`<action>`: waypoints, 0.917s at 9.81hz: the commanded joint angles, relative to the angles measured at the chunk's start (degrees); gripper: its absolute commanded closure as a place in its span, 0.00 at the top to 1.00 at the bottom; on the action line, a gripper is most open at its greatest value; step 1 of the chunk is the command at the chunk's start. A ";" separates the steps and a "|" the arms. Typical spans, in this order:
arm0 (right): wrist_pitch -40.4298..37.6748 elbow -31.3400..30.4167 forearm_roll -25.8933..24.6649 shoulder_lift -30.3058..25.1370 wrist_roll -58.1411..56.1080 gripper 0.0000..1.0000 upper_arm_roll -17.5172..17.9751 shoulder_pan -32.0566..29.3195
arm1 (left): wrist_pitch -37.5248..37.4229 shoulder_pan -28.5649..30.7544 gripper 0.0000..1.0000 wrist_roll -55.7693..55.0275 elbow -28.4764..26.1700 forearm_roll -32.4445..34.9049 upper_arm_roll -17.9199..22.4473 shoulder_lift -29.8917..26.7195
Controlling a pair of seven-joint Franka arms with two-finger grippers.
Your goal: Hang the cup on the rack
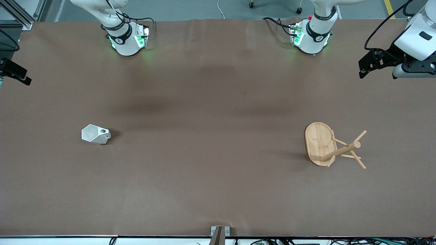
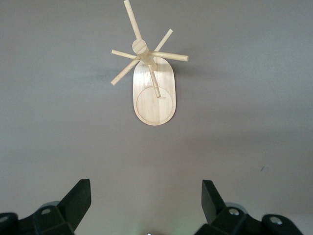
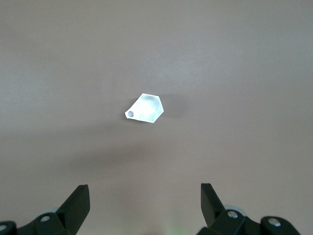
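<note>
Plain brown table (image 1: 211, 102), grey floor past its edge. The cup (image 1: 95, 134) sits toward the right arm's end, the rack (image 1: 327, 144) toward the left arm's, well apart. Left gripper (image 2: 145, 198) hangs spread wide over the rack, right gripper (image 3: 145, 198) spread over the cup. Right arm's mostly cut off up front.

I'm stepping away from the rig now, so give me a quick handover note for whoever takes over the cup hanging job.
Left gripper: open, empty, high over the rack's end of the table.
Right gripper: open, empty, high above the cup.
Cup: on the table toward the right arm's end, untouched.
Rack: upright toward the left arm's end, pegs bare.
Done: nothing.
Left: grasp the cup, carry it over, hang it on a peg.
</note>
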 commanded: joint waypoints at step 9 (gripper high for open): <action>19.20 -12.78 0.01 11.94 -7.72 1.00 0.28 -2.71 | -1.15 -0.19 1.00 1.06 -0.05 -0.88 0.09 1.76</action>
